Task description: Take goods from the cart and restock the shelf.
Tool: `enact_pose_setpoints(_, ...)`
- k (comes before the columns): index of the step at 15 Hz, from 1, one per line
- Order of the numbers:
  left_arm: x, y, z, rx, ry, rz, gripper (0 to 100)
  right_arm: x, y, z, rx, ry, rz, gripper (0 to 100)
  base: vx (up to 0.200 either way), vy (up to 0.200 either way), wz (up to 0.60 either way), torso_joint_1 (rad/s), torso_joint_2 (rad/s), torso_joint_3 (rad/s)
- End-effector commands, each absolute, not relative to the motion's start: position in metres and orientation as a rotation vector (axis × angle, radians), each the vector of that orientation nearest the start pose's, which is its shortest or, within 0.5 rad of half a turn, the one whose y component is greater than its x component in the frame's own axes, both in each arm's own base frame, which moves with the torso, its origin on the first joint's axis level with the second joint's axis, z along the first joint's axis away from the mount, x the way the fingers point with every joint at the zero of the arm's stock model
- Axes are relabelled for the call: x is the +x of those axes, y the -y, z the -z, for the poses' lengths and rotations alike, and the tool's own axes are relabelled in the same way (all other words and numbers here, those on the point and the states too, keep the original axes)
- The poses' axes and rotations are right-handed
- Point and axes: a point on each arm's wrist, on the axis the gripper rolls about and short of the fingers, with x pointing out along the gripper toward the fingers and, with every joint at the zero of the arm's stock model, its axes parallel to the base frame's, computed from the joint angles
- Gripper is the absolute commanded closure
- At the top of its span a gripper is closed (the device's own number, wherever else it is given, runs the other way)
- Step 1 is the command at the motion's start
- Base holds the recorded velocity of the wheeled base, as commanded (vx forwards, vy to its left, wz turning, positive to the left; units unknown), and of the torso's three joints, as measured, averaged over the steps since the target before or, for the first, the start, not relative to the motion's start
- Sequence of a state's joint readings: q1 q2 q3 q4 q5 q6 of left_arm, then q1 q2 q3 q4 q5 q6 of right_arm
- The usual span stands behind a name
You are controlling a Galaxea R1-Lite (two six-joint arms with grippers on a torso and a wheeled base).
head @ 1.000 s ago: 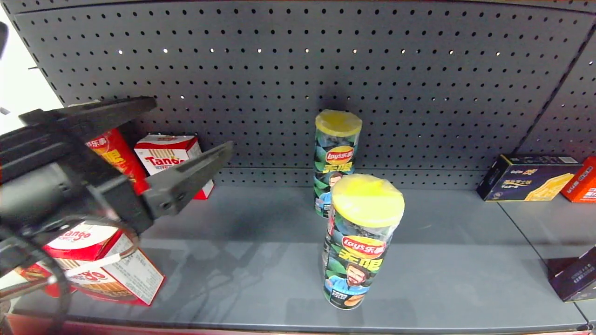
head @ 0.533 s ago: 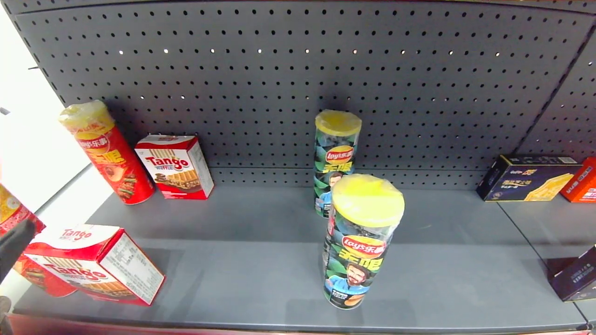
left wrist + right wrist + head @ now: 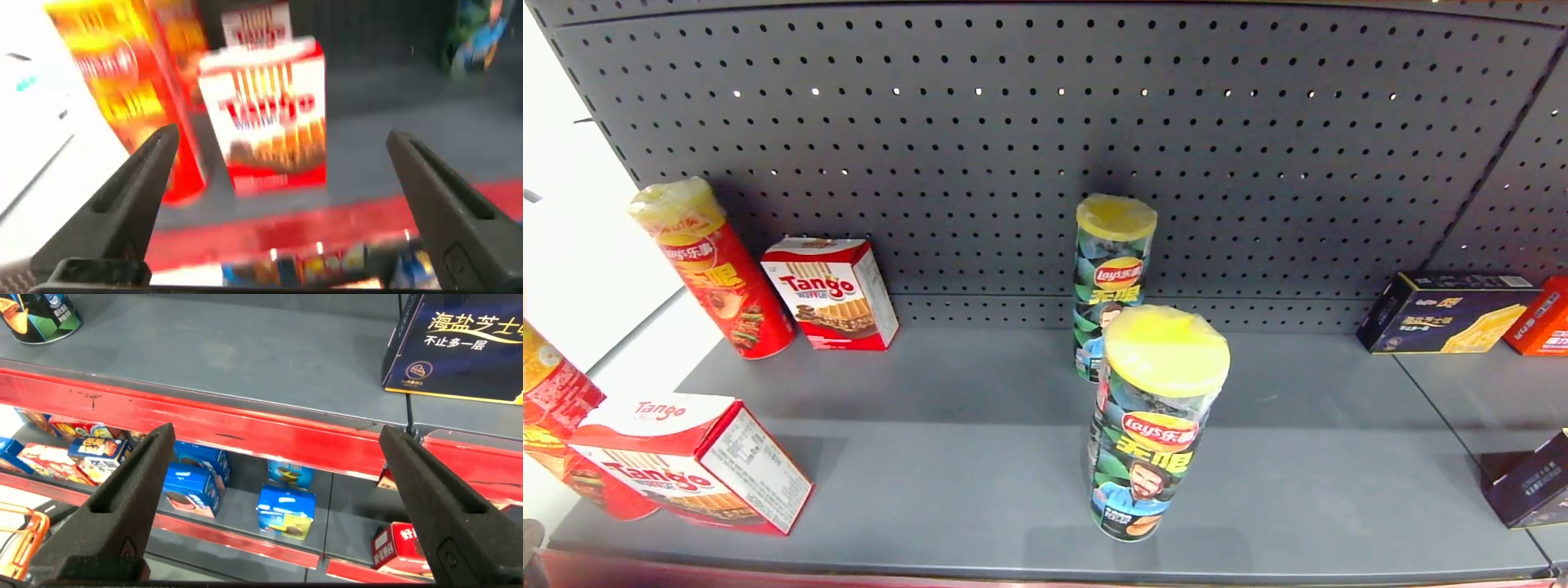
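Note:
The grey shelf (image 3: 980,482) holds two red chip cans (image 3: 712,269) (image 3: 556,425), two red-and-white wafer boxes (image 3: 832,292) (image 3: 690,461) and two green chip cans with yellow lids (image 3: 1156,420) (image 3: 1112,278). My left gripper (image 3: 282,139) is open and holds nothing; it is level with the shelf's front edge and faces the front wafer box (image 3: 270,114) and the red can (image 3: 122,73) beside it. My right gripper (image 3: 276,431) is open with nothing in it, in front of the shelf's red front lip (image 3: 245,408).
At the shelf's right stand a dark blue box (image 3: 1445,312), an orange box (image 3: 1543,318) and a dark box (image 3: 1527,490). A perforated back panel (image 3: 1045,122) closes the rear. Several blue boxes (image 3: 196,486) sit on the lower shelf.
My left arm, which covered the left goods a second ago, has drawn back out of the head view. The left red can and wafer boxes now show fully.

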State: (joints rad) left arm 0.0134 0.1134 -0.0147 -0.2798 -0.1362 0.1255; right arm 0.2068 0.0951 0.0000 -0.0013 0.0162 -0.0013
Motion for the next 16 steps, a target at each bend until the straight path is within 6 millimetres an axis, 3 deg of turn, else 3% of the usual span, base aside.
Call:
enact_pose_setpoints(1,-0.023,0.003,-0.092,0.147,0.154,0.134,0,-0.015,0.003,-0.077,-0.011,-0.095,-0.224,0,0.0,0.0,0.0,0.0,0.0,0.0)
enact_pose_setpoints(3,-0.023,0.003,-0.08,0.142,0.047,0.143,0,-0.015,0.003,-0.077,-0.011,-0.095,-0.224,0,0.0,0.0,0.0,0.0,0.0,0.0)
enact_pose_setpoints(8,-0.023,0.003,-0.082,0.073,0.065,0.148,0,-0.015,0.003,-0.077,-0.011,-0.095,-0.224,0,0.0,0.0,0.0,0.0,0.0,0.0)
enact_pose_setpoints(10,-0.022,0.0,-0.074,0.043,-0.017,-0.02,0,-0.015,0.003,-0.077,-0.011,-0.095,-0.224,0,0.0,0.0,0.0,0.0,0.0,0.0)
enact_pose_setpoints(16,-0.023,0.002,-0.075,0.033,-0.013,0.112,0,-0.015,0.003,-0.077,-0.017,-0.095,-0.239,0,0.0,0.0,0.0,0.0,0.0,0.0)
